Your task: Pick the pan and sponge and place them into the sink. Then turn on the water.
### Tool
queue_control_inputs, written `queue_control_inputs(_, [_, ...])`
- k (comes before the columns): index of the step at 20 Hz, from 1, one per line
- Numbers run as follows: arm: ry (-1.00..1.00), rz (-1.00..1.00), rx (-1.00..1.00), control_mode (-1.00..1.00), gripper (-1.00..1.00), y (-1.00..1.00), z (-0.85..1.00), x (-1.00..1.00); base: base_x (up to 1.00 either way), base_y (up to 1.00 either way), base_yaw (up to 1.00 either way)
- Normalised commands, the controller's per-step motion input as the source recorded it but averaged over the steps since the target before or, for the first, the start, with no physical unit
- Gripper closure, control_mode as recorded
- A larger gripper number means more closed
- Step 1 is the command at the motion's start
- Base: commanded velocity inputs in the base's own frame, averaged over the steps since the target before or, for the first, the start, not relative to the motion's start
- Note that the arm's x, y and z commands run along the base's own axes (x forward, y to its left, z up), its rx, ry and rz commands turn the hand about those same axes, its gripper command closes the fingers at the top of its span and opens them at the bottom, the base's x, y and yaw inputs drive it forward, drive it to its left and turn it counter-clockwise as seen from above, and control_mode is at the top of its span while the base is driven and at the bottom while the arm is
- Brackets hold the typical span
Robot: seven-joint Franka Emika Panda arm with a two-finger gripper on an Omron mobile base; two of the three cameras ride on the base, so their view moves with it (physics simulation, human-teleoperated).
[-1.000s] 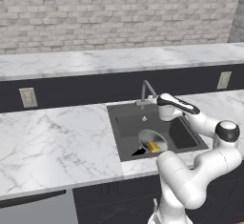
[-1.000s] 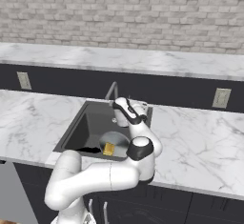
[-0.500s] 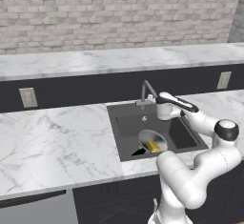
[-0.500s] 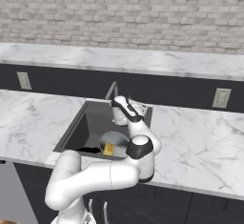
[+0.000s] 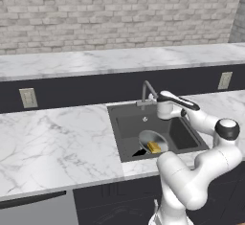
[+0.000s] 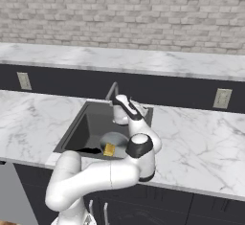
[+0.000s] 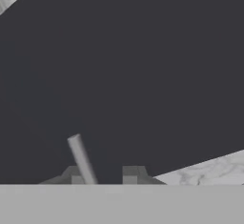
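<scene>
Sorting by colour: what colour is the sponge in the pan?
Yellow; the sponge shows best in the left base view.

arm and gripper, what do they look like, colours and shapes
The arm is glossy white, built of thick rounded segments with dark joint caps. Its hand carries a black strip along the top. The gripper ends in two small, blocky dark grey finger tips. No cables or markings show.

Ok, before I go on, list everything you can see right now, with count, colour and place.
sink: one, dark grey, recessed in the counter
pan: one, silver-grey, inside the sink
sponge: one, yellow, lying in the pan
faucet: one, grey, at the sink's back edge
counter: white marble, around the sink
outlets: two, pale, on the dark backsplash
brick wall: grey, behind the upper ledge
gripper: one, dark fingers close together, at the faucet's thin grey lever
</scene>
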Motion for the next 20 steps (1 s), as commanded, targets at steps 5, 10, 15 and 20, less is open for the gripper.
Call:
queue_control_inputs(5, [0.05,-0.03,0.09,-1.0,1.0,-0.49,0.0,0.02,0.0,0.0,0.0])
queue_control_inputs(10, [0.05,-0.03,0.09,-1.0,1.0,-0.5,0.0,0.0,0.0,0.0,0.0])
queue_control_inputs(15, [0.04,-0.03,0.09,-1.0,1.0,-0.52,0.0,0.0,0.0,0.0,0.0])
queue_control_inputs(20, [0.05,-0.04,0.09,-1.0,1.0,-0.52,0.0,0.0,0.0,0.0,0.0])
